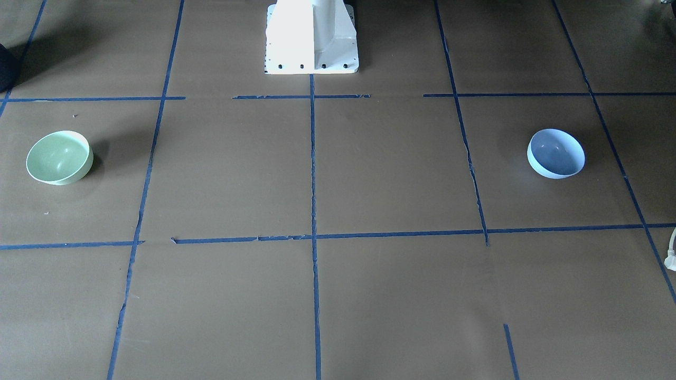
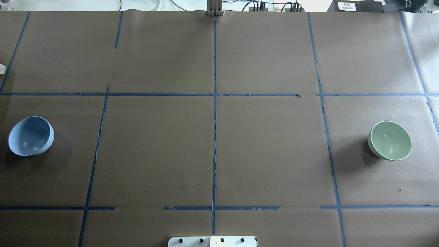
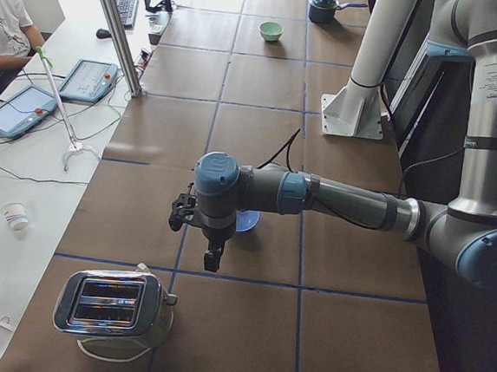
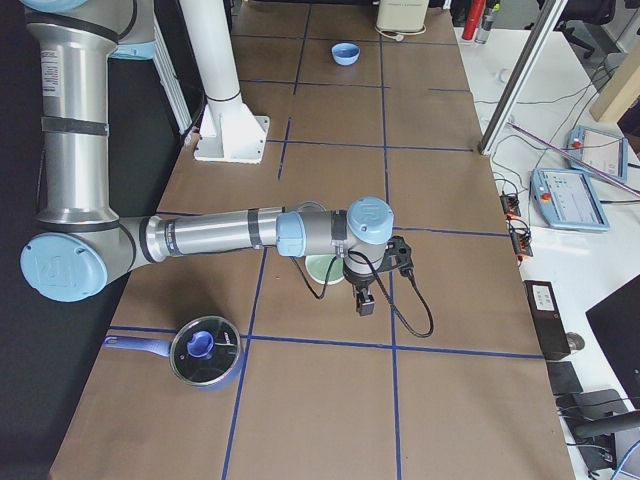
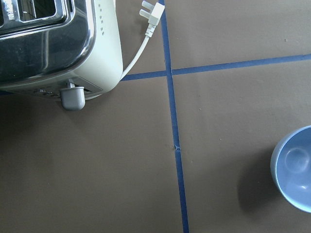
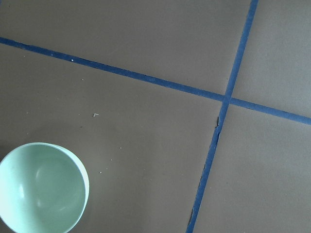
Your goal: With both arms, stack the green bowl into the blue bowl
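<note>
Two bowls are sitting well apart: green bowl (image 2: 390, 140) by the bench's (image 2: 154, 154) right edge, blue bowl (image 2: 31, 136) by its left. Hovering right fingers (image 4: 365, 303) and left fingers (image 3: 213, 259) (spread: cannot tell) are straddling no rims.

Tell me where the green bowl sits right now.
In the overhead view the green bowl stands upright at far right, on the robot's right side. It is just beyond a blue tape line, opposite the blue bowl at far left.

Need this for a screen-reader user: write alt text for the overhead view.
A blue bowl sits far left and a green bowl far right on a brown table, both empty. Blue tape lines grid the table.
</note>
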`<state>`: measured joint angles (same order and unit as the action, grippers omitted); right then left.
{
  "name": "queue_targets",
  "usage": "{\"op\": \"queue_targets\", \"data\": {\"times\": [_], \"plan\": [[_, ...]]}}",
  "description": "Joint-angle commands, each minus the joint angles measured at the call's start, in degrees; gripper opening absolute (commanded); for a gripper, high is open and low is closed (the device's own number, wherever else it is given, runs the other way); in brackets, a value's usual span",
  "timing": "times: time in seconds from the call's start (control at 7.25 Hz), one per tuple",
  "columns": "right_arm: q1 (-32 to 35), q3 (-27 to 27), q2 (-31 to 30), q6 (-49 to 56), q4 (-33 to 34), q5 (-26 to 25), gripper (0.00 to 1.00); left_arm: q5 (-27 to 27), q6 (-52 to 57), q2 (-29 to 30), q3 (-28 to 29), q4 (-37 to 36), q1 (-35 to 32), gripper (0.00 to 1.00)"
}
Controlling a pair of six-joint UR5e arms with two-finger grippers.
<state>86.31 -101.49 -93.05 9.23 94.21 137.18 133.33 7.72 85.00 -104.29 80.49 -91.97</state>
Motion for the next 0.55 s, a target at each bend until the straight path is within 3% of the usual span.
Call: {"op": "queue_targets", "data": {"times": [0.0,0.41], "plan": [[-0.01,0.15,-0.02,-0.17,0.01,0.10,1.00,0.09,-0.07,-0.45,-1.18,0.10,0.04,1.00],[-0.09,0.94,0.07,-0.26,0.01,0.19,1.00,2.88,0.28,-2.98,1.08,5.79,0.04,1.00]]}}
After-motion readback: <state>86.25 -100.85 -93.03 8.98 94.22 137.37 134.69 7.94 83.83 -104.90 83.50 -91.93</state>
